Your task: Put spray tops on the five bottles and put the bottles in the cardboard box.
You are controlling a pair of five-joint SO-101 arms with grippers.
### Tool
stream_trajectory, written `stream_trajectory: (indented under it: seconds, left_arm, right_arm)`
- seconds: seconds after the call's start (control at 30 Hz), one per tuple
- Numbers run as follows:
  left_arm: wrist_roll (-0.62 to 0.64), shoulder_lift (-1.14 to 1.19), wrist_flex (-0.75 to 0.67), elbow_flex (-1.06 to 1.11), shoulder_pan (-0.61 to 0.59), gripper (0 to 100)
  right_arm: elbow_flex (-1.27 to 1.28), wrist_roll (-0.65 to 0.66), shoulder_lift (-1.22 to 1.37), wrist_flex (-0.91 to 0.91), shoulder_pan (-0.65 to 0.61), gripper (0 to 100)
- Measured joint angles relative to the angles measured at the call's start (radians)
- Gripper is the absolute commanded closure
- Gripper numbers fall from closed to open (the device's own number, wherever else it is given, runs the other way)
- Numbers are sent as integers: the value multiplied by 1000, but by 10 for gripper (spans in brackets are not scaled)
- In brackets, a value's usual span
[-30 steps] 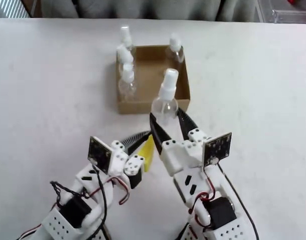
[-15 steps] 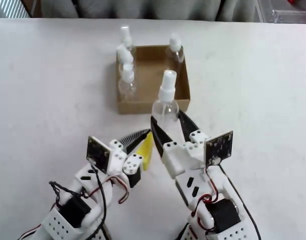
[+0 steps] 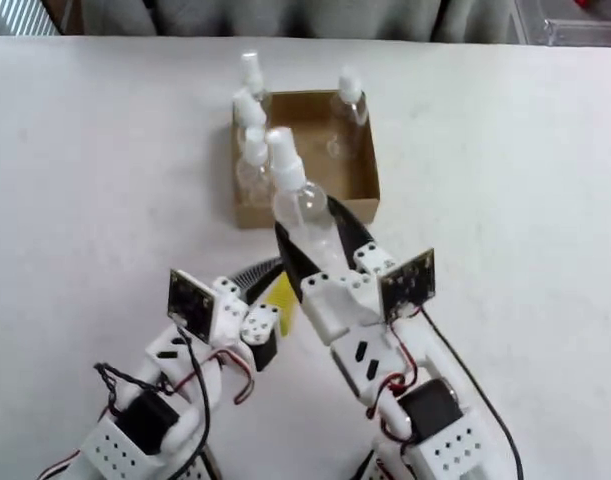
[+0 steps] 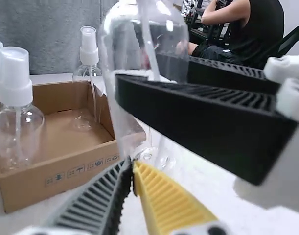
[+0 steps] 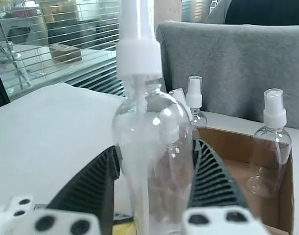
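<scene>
My right gripper [image 3: 307,222] is shut on a clear bottle [image 3: 298,203] that carries a white spray top [image 3: 281,150]. It holds the bottle upright over the near edge of the cardboard box [image 3: 361,186]. In the right wrist view the bottle [image 5: 154,142] stands between the black fingers [image 5: 93,191]. Three capped bottles [image 3: 252,160] line the box's left side and one [image 3: 350,95] stands in its far right corner. My left gripper [image 3: 282,273] is shut on nothing, low on the table beside the right one; its grey and yellow fingers [image 4: 154,196] meet just below the held bottle [image 4: 139,49].
The box [image 4: 56,147] sits mid-table, with white tabletop [image 3: 505,150] open on both sides of it. The two arms stand close together at the near edge. A grey chair back [image 5: 247,63] is behind the table.
My right gripper has carried the bottle to the left and farther toward the box. The left arm has shifted slightly left and stays shut.
</scene>
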Motion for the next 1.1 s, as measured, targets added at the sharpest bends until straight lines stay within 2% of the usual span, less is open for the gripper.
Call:
stream_trajectory:
  seconds: [0.17, 0.5, 0.67, 1.1]
  left_arm:
    - [0, 2, 0, 0, 2, 980]
    - [-2, 0, -29, 0, 14, 980]
    - [-2, 0, -48, 0, 6, 980]
    - [-2, 2, -48, 0, 0, 980]
  right_arm:
    - [-29, 0, 163, -114, -2, 984]
    - [-52, -8, 232, -157, -32, 984]
    - [-71, -51, 160, -15, -32, 984]
    - [-80, -52, -146, 282, -32, 984]
